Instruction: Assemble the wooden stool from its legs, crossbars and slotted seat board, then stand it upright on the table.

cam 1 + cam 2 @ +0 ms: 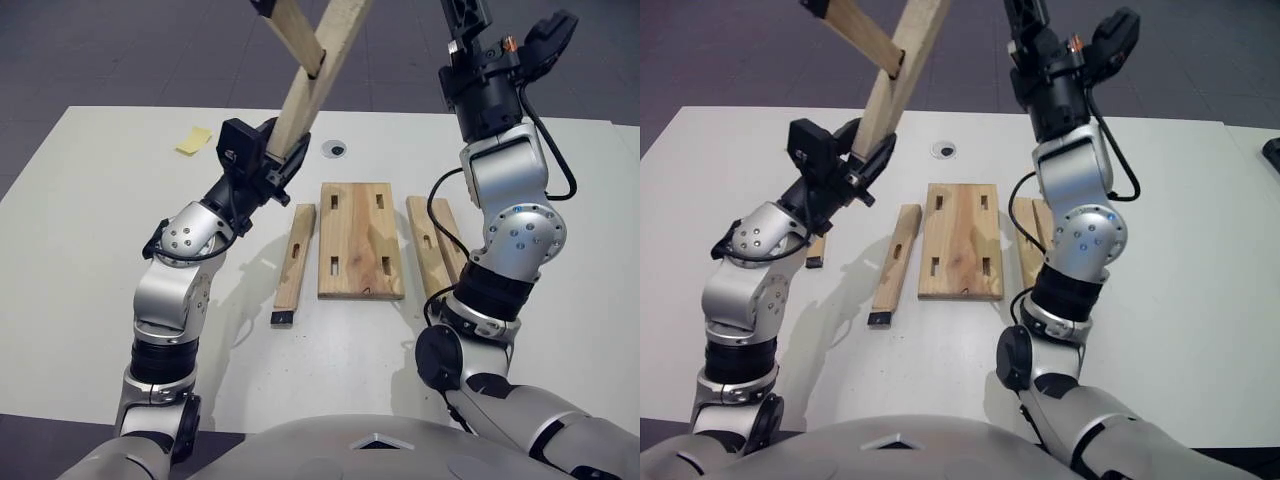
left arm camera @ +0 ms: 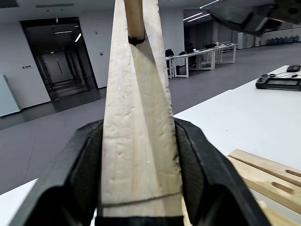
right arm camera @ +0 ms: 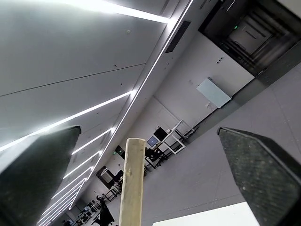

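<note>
White table (image 1: 90,220) carried the slotted seat board (image 1: 361,240) flat. Left of that board the left gripper (image 1: 275,160) pinched the lower end of a leg (image 1: 325,60), whose long axis rose steeply over the board's far left corner, a crossbar (image 1: 290,30) plugged in it. High beyond the board's far right corner the right gripper (image 3: 148,134) stood spread wide with nothing between its fingers; this arm seemed nearer to the leg's top.
</note>
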Motion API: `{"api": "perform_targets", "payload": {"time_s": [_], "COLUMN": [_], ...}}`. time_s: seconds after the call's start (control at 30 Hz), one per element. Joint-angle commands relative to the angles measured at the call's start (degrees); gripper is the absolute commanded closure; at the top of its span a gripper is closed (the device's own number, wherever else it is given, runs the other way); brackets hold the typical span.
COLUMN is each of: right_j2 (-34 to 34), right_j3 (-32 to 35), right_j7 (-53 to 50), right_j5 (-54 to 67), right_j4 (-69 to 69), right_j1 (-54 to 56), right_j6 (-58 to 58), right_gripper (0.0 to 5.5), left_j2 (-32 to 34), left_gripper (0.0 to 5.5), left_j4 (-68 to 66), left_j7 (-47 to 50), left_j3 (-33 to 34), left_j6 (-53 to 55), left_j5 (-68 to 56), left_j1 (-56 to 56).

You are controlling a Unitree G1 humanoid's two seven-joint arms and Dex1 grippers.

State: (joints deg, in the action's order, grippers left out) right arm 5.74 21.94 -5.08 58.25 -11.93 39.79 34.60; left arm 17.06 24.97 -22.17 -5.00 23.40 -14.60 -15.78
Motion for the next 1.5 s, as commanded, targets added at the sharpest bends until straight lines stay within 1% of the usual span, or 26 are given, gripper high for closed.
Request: {"api": "perform_targets", "payload": {"time_s": [0.03,0.33,0.37,0.4,0.5,0.67,0.83,0.97,1.23,1.3,1.5], "right_j2": [-0.7,-1.5,-1.5,-1.5,-1.6,-1.8,-2.3,-2.7,-3.6,-4.2,-4.3], "right_j3": [0.3,-3.8,-4.0,-4.1,-4.5,-3.9,-3.0,-2.5,-2.9,-3.3,-4.2], "right_j7": [-0.3,0.5,0.4,0.3,0.1,-0.4,-1.0,-2.3,-5.2,-5.5,-4.2], "right_j5": [3.4,4.3,4.5,4.6,3.4,4.1,4.9,6.5,11.7,12.6,12.5], "right_j4": [4.0,4.8,4.8,4.9,6.8,7.5,7.3,6.1,0.9,-0.7,-2.7], "right_j1": [1.6,0.3,0.2,0.1,-0.5,-0.9,-1.1,-1.8,-6.4,-7.2,-7.2], "right_j6": [0.7,2.8,2.9,3.0,2.8,2.6,2.9,4.1,7.7,8.1,5.8], "right_gripper": [0.1,0.1,0.3,0.33,0.82,1.47,2.37,3.08,4.26,4.43,4.43], "left_j2": [1.4,1.8,1.9,1.9,1.7,1.6,1.7,1.8,2.2,2.3,3.4], "left_gripper": [3.46,3.46,3.46,3.46,3.46,3.46,3.46,3.46,3.46,3.46,3.46], "left_j4": [0.2,0.9,0.9,1.0,1.1,1.3,1.3,1.2,0.9,0.6,-1.6], "left_j7": [-2.8,-4.0,-4.0,-4.0,-3.7,-3.4,-3.5,-3.5,-3.4,-3.2,-4.3], "left_j3": [-1.9,-2.7,-2.9,-3.1,-3.8,-4.2,-4.3,-4.5,-4.3,-4.4,-4.2], "left_j6": [-1.3,-2.7,-2.9,-3.1,-3.4,-3.5,-3.5,-3.6,-3.7,-3.9,-4.9], "left_j5": [0.9,2.2,2.4,2.7,3.3,4.0,4.4,4.6,5.3,5.8,6.6], "left_j1": [-1.4,0.1,0.2,0.4,1.0,2.3,2.9,3.0,3.5,3.7,2.7]}}
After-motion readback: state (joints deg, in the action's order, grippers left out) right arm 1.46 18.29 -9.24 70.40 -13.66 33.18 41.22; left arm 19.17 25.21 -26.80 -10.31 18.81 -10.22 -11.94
